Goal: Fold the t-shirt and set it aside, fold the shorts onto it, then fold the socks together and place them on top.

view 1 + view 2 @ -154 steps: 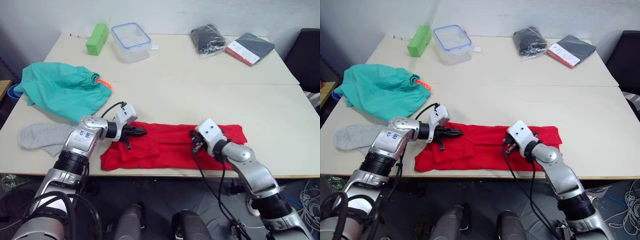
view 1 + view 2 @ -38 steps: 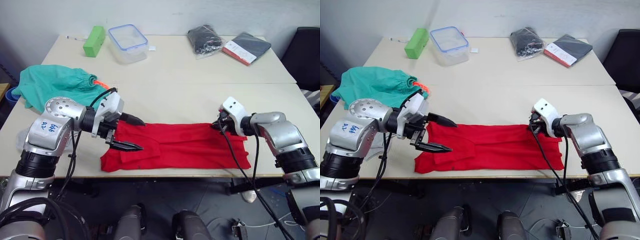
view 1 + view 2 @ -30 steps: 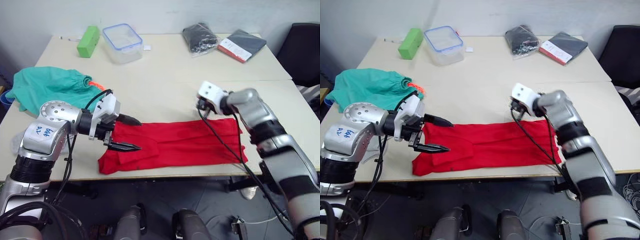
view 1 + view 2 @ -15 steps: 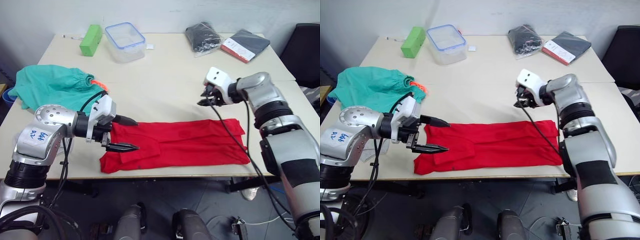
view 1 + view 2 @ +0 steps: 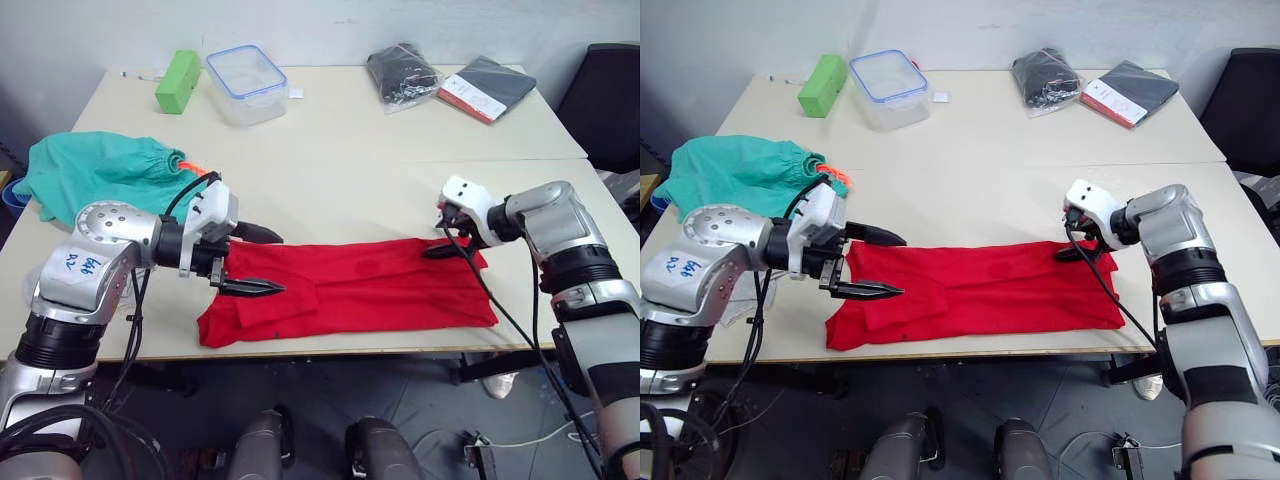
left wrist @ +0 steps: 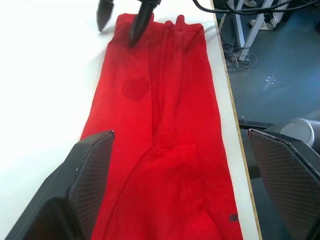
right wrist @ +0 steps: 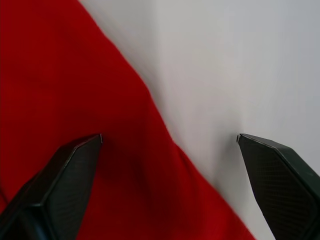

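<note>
The t-shirt (image 5: 350, 288) lay in a long folded strip along the table's (image 5: 350, 160) near edge. The left gripper (image 5: 262, 262) hovered wide open over its left end, holding nothing. The right gripper (image 5: 440, 240), also open and empty, reached down at the far right corner.

At the far side of our desk (image 5: 330, 150) we see a green block (image 5: 171, 82) beside a clear lidded box with a blue rim (image 5: 245, 83). Farther right lie a black bagged bundle (image 5: 402, 75) and a dark flat packet with a red-and-white label (image 5: 487, 88), close together. A black chair (image 5: 612, 105) stands off the desk's right end.
</note>
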`<state>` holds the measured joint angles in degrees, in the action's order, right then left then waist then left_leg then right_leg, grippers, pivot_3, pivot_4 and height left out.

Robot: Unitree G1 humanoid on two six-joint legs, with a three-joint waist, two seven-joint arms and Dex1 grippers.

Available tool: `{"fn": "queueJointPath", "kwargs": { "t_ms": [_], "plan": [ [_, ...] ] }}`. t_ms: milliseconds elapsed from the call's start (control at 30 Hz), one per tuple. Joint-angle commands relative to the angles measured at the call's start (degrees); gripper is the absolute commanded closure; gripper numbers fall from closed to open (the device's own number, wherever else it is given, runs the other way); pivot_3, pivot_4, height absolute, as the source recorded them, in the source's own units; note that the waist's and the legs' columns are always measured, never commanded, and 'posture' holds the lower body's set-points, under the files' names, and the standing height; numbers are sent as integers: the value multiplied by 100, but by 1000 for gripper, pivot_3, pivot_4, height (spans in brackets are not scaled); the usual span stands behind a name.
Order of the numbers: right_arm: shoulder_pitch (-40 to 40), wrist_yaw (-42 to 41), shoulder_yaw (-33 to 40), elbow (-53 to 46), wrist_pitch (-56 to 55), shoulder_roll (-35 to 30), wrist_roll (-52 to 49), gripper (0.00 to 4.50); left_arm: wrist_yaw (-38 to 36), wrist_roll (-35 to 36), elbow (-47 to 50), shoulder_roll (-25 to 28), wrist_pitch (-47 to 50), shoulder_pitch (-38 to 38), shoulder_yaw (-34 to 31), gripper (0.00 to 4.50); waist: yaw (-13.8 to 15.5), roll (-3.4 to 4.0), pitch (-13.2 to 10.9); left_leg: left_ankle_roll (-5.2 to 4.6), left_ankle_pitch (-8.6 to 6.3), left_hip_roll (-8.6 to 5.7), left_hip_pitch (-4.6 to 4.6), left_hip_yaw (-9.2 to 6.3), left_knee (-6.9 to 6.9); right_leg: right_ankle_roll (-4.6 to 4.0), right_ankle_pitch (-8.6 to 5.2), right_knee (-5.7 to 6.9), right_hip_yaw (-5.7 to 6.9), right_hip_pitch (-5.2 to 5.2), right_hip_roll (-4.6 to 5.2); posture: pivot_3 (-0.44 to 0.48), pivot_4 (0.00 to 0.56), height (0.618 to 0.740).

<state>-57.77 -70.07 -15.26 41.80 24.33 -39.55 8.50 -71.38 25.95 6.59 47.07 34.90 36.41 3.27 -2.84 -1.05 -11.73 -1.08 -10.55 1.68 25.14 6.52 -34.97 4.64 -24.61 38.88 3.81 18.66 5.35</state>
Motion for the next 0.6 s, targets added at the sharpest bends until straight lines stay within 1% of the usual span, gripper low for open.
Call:
{"fn": "queueJointPath", "kwargs": {
  "t_ms": [33, 167, 333, 500, 567, 600],
  "plan": [
    [162, 40, -38, -198, 117, -66, 67, 1407, -20, 10, 36, 29, -81, 106, -44, 0, 2, 0, 0, 0, 0, 1, -1, 0, -2, 0, 0, 0, 0, -1, -1, 0, 150, 740],
    [179, -24, -25, -315, 226, -71, 38, 2769, -25, 14, 17, 34, -77, 141, -41, 0, 5, -1, 0, -1, 0, 1, -4, -1, -9, 0, 0, 1, 0, -7, 0, 0, 150, 740],
    [-5, -174, -43, -173, 105, -26, 17, 4486, -31, -21, -45, 41, -113, 166, -36, 0, 18, -1, 0, -1, 0, 0, -3, -1, -9, 0, 0, 1, -1, -6, 1, 0, 150, 740],
    [-359, -389, -139, 130, -221, 79, 56, 4486, 44, -10, 62, 31, -99, 108, -65, 0, 20, -1, 0, -1, 0, 0, -2, 0, -8, 0, 0, 1, -1, -3, 0, 0, 150, 740],
    [-813, -143, -242, 769, -736, 270, 257, 4486, 101, 11, 148, 41, -86, -17, -115, 0, -31, 5, -3, -1, 0, 1, -2, 3, -5, 0, 0, 2, -3, -1, -1, 0, 150, 740],
    [-1075, 124, -337, 1192, -1131, 396, 428, 4486, 130, 14, 185, 54, -88, -94, -138, 0, -37, 7, -5, 0, 0, 1, -3, 8, -2, 0, 0, 4, -8, 3, -1, 0, 150, 740]
  ]
}}
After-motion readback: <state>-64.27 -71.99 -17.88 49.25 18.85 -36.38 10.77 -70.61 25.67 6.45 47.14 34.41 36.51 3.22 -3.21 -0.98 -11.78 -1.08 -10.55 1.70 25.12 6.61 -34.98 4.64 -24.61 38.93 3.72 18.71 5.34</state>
